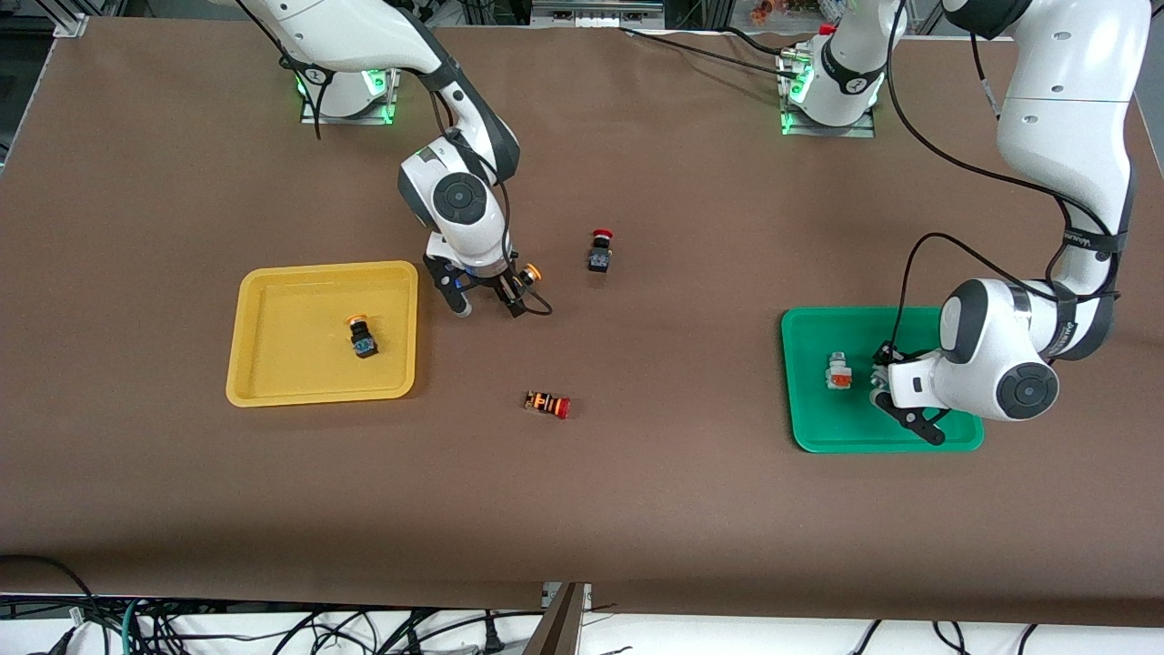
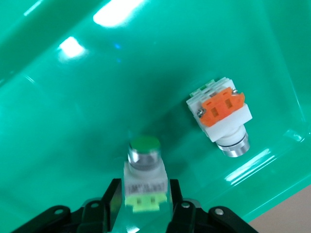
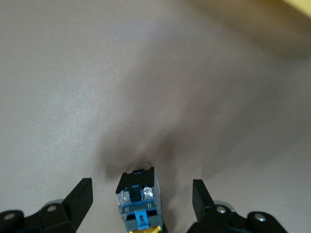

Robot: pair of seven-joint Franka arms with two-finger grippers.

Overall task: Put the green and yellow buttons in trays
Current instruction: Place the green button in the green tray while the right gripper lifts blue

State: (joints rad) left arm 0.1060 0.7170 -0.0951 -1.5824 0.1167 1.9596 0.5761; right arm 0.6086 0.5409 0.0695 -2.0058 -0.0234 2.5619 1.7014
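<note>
On the brown table (image 1: pixel 637 491), my right gripper (image 1: pixel 489 301) hangs released astride a yellow-capped button (image 3: pixel 138 201) just beside the yellow tray (image 1: pixel 273 382), which holds another yellow-capped button (image 1: pixel 362 335). My left gripper (image 2: pixel 142 206) sits in the green tray (image 1: pixel 818 437), opening around a green-capped button (image 2: pixel 143 180) beside an orange-block button (image 2: pixel 222 115). Two red-capped buttons (image 1: pixel 600 250) (image 1: pixel 547 403) lie between the trays.
</note>
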